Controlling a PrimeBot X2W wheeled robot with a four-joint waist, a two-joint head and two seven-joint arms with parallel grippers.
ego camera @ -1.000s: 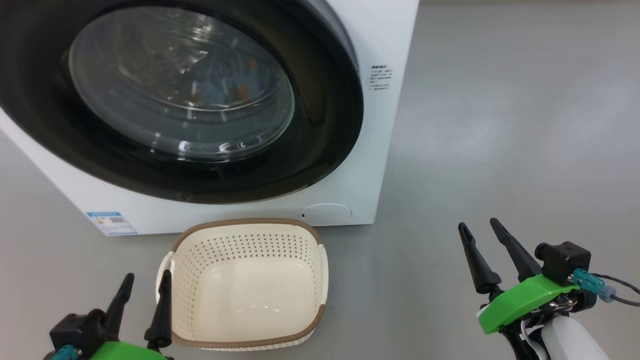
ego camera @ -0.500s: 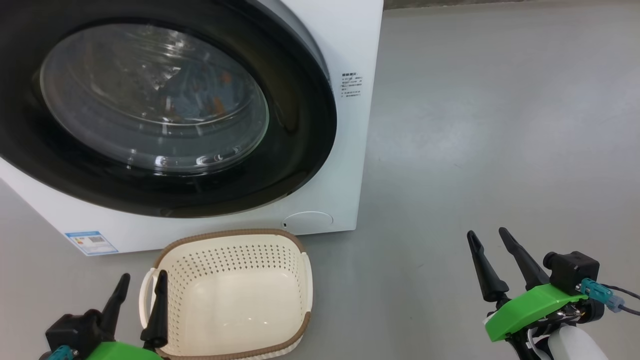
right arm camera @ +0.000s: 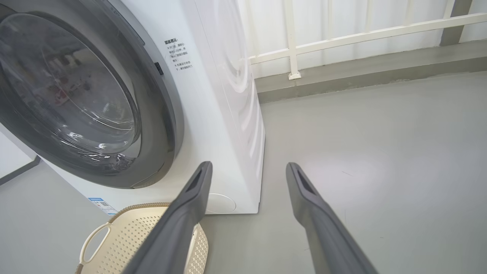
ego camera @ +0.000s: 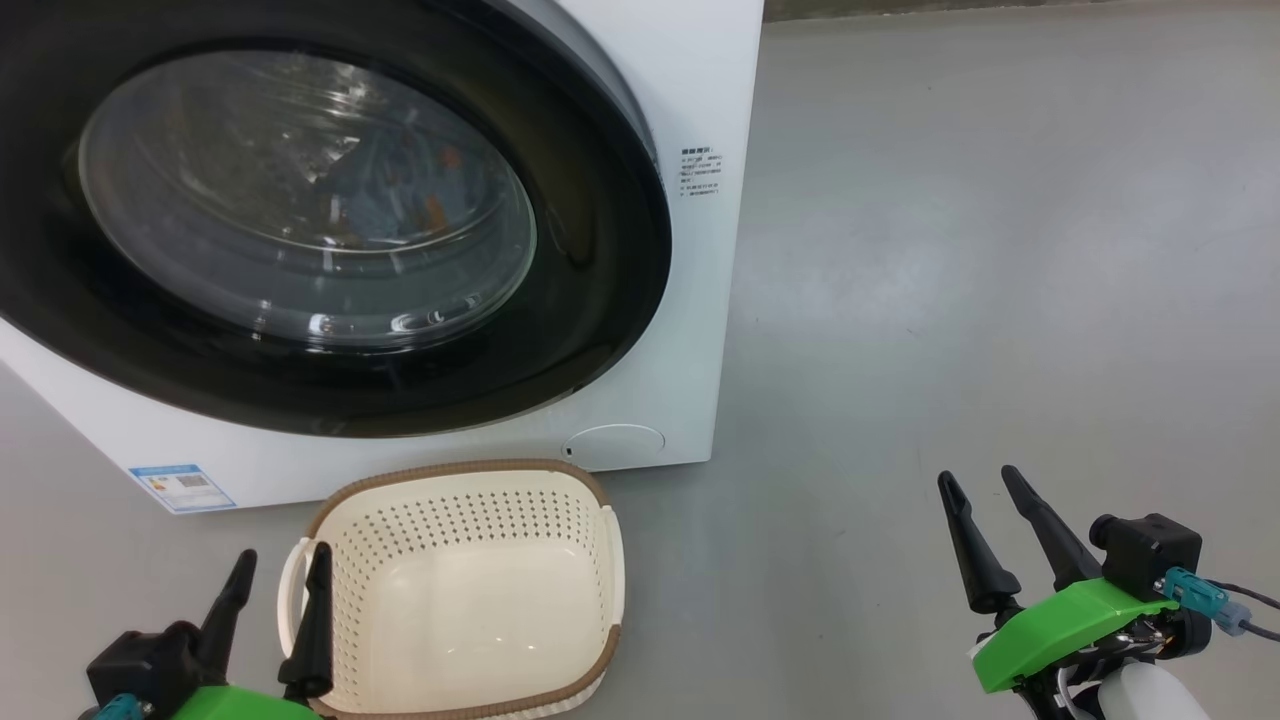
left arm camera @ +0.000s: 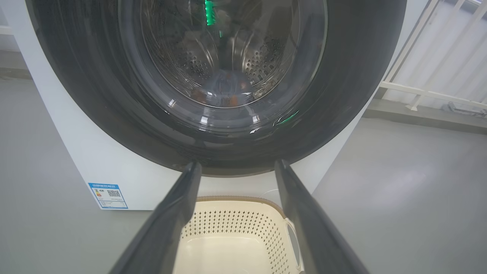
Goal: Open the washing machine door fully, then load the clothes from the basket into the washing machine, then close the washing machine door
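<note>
Blue clothes (ego camera: 400,195) sit behind the shut washing machine door (ego camera: 600,300), likely why left gripper (ego camera: 283,552) and right gripper (ego camera: 977,475) rest wide, empty.

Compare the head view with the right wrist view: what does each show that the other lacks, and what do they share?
Head view: the left gripper, open, near the basket, whose whole empty inside is visible. Right wrist view: the side panel of the washing machine and a white railing behind it. Shared: the washing machine door, shut, the basket's rim, the blue label, the grey floor and the open right gripper.
</note>
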